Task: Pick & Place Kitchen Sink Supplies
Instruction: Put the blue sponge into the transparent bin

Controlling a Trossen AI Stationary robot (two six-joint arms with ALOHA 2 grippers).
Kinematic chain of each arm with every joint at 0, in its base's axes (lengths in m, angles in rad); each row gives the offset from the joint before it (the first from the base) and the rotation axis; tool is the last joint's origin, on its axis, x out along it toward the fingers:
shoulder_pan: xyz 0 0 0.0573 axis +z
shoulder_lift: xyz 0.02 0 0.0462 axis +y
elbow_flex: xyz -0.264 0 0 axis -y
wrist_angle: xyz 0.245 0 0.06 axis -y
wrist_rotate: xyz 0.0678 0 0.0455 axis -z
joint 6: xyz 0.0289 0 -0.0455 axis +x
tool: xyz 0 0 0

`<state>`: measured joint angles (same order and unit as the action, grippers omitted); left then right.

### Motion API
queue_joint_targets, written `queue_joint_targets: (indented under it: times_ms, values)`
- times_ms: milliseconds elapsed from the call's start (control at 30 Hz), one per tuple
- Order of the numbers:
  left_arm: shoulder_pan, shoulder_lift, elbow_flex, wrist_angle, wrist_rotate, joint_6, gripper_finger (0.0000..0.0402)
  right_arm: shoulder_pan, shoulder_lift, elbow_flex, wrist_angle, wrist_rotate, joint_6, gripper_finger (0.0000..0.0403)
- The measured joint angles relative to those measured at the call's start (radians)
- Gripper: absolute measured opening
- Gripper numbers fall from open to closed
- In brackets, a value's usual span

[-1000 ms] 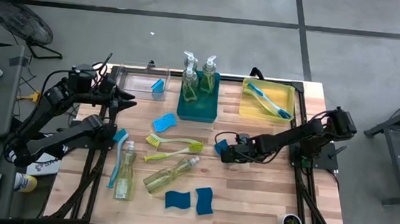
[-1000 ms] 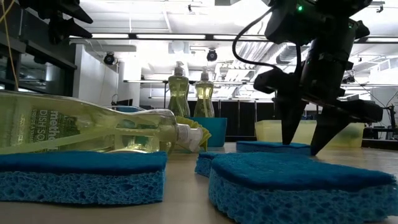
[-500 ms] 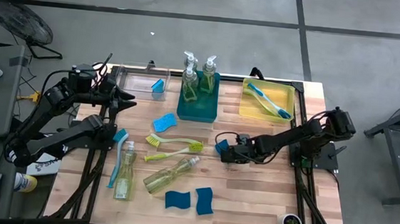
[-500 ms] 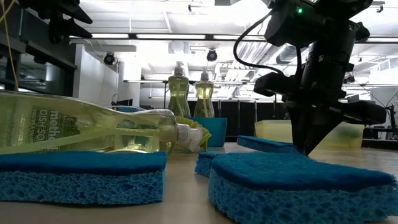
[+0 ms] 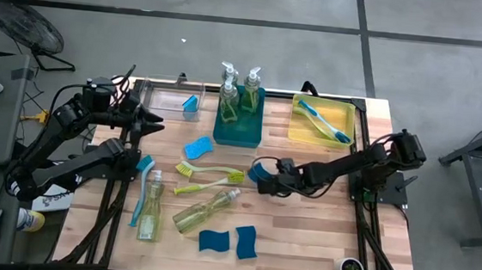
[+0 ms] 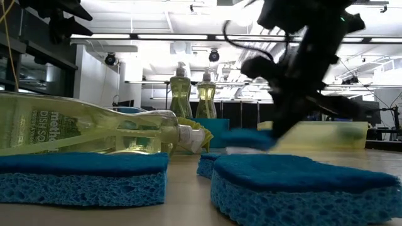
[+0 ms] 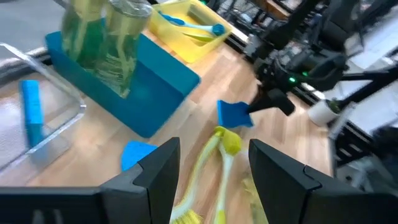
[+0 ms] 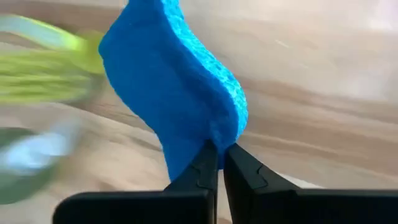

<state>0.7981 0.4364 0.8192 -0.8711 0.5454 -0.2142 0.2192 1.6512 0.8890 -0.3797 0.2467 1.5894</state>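
Right hand [image 5: 259, 174] pinched blue sponge [image 8: 180, 106], lifted clear of tabletop [image 5: 303, 226]; pick done. Next we judged carry to clear bin [image 5: 162, 99]. Left hand [image 5: 151, 126] hovered part-open, empty.

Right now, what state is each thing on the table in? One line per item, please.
Right tool: shut on a blue sponge, lifted clear of the table.
Left tool: open, empty, hanging beside the clear bin.
Three soap bottles: upright in the teal bin.
Two soap bottles: lying on the table.
Blue brush: lying in the yellow bin.
Sponge in clear bin: standing on edge.
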Motion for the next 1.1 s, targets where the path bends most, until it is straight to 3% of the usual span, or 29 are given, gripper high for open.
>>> queue_joint_targets:
  times_ms: [367,667,900,1100]
  values:
    - [0.000,0.000,0.000,0.002,0.067,-0.046,0.0188,-0.010,-0.002,0.293,-0.219,0.249,-0.301,0.0001]
    - [0.000,0.009,0.000,0.090,0.134,-0.103,0.0188,-0.048,-0.004,0.504,-0.160,0.392,-0.651,0.0000]
    - [0.000,0.062,0.000,0.220,0.293,-0.112,0.0188,-0.092,-0.004,0.529,0.011,0.348,-0.902,0.0000]
    - [0.000,0.130,0.000,0.274,0.305,-0.115,0.0188,-0.115,-0.004,0.529,0.065,0.331,-0.964,0.0000]
